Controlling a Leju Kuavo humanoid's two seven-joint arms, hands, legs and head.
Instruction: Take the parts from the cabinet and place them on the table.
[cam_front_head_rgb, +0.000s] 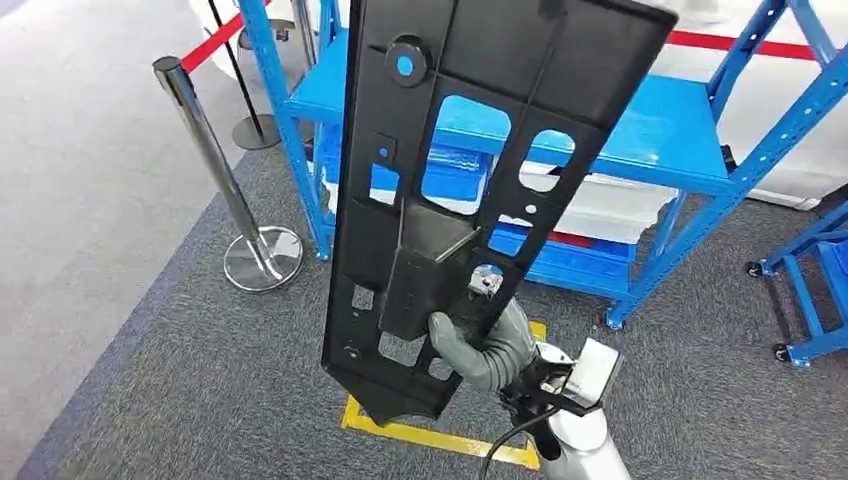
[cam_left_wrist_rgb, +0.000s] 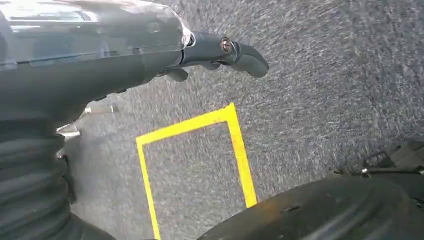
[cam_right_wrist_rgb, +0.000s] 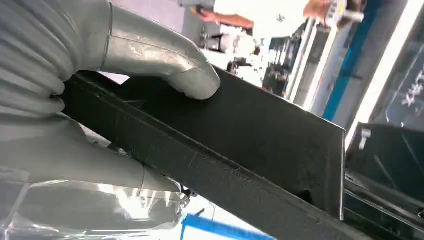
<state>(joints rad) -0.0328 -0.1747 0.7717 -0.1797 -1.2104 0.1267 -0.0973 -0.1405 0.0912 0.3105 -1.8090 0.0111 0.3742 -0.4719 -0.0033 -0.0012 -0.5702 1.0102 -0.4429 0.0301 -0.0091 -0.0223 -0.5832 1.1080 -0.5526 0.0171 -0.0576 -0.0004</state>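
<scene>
While we hold the black plastic panel (cam_front_head_rgb: 470, 190) upright in the right hand (cam_front_head_rgb: 487, 345), the carrying step is in hand: the part is out of the blue shelving rack (cam_front_head_rgb: 660, 130) and no tabletop is in sight yet. In the right wrist view the thumb (cam_right_wrist_rgb: 165, 60) presses one face of the panel and the other fingers wrap under its edge, so we judge the grip firm. The left hand (cam_left_wrist_rgb: 220, 52) hangs over the carpet, holding nothing, its fingers loosely extended. Next we judge that we must turn to find the tabletop, keeping the long panel from swinging into the rack.

Going left to right in the head view: at 9 o'clock stands a chrome stanchion (cam_front_head_rgb: 215, 170) with a red belt (cam_front_head_rgb: 215, 40); at 6 o'clock yellow floor tape (cam_front_head_rgb: 440, 438) marks the grey carpet (cam_front_head_rgb: 150, 380); from 12 to 3 o'clock runs the rack, with a blue bin (cam_front_head_rgb: 460, 165) and white trays (cam_front_head_rgb: 610, 205) behind the panel.
</scene>
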